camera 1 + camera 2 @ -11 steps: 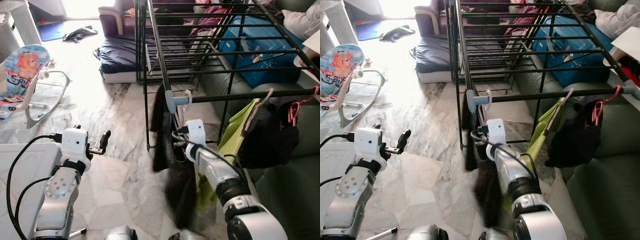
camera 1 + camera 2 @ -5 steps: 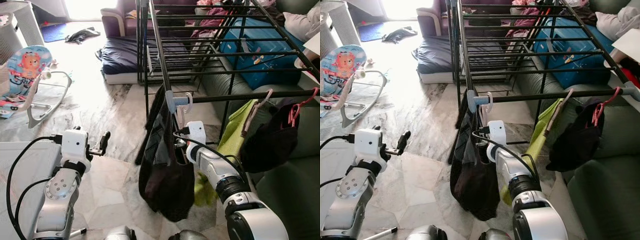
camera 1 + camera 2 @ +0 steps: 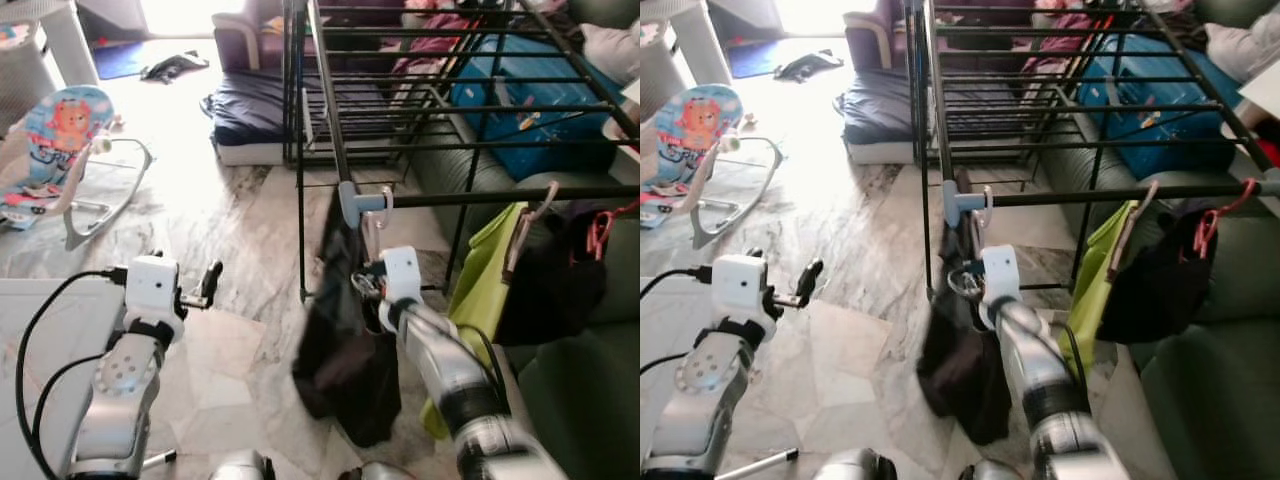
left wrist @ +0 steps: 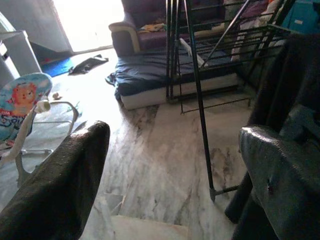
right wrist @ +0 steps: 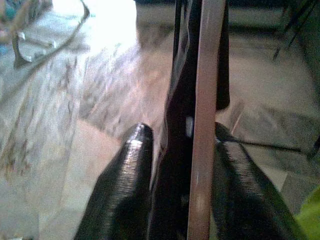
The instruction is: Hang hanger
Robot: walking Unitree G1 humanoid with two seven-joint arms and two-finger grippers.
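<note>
While the right pincer (image 5: 182,150) pinches the hanger (image 5: 202,120) and the black garment (image 3: 345,360) draped from it, its two black fingers (image 5: 122,185) press from either side, with the hanger's pale bar and dark cloth between them. That hanger sits just under the near end of the drying rack (image 3: 420,110), its white hook (image 3: 384,199) at the grey corner joint of the front rail; whether the hook rests on the rail cannot be made out. The garment hangs down in front of the right arm and is blurred, so its shape is hard to read.

Three hangers can be counted on the front rail: the held one, one carrying a lime-green cloth (image 3: 485,290), and a pink-hooked one (image 3: 600,228) with a dark garment (image 3: 555,280), cut off at the picture's edge. More clothes lie at the far end of the rack, too small to count.

The left pincer (image 4: 175,165) is held up over the marble floor (image 3: 230,210), well apart from the rack, its two fingers (image 4: 60,185) spread wide with nothing between them.

Beyond the rack a dark mattress (image 3: 260,110) lies on the floor, a blue case (image 3: 520,90) rests on a green sofa (image 3: 570,390), and one baby bouncer (image 3: 60,150) stands to the left. A white bench (image 3: 40,340) corner shows beside the left arm.
</note>
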